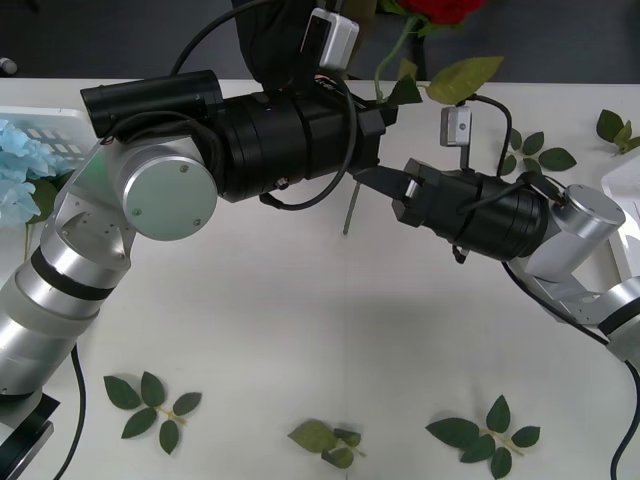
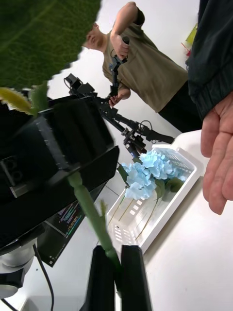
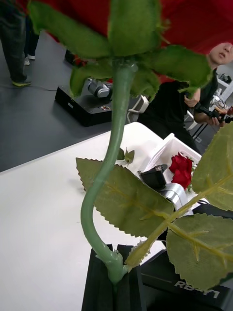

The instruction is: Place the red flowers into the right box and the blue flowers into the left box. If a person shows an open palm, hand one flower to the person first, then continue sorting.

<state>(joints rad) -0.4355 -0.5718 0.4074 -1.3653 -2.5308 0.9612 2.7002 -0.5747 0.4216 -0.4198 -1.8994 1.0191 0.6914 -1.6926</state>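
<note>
Red rose (image 1: pixel 440 8) held upright above surface (image 1: pixel 300 330) centre; left claw (image 3: pixel 115 272) and right claw (image 2: pixel 116 272) both clamped on its stem (image 1: pixel 348 210). Person's open palm (image 2: pixel 221 155) waits near. Judgement: one claw should release before offering rose.

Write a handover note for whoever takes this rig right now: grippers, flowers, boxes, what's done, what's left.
Both arms meet over mid-table. The left gripper has its jaws shut on the held red rose, at the stem. The right gripper has its jaws shut on the same stem.
Done: the blue flowers lie in the left box, and other red roses lie in the right box.
A person's open palm waits beside the table.
Left: probably hand the held rose to that palm, then finish sorting.
</note>
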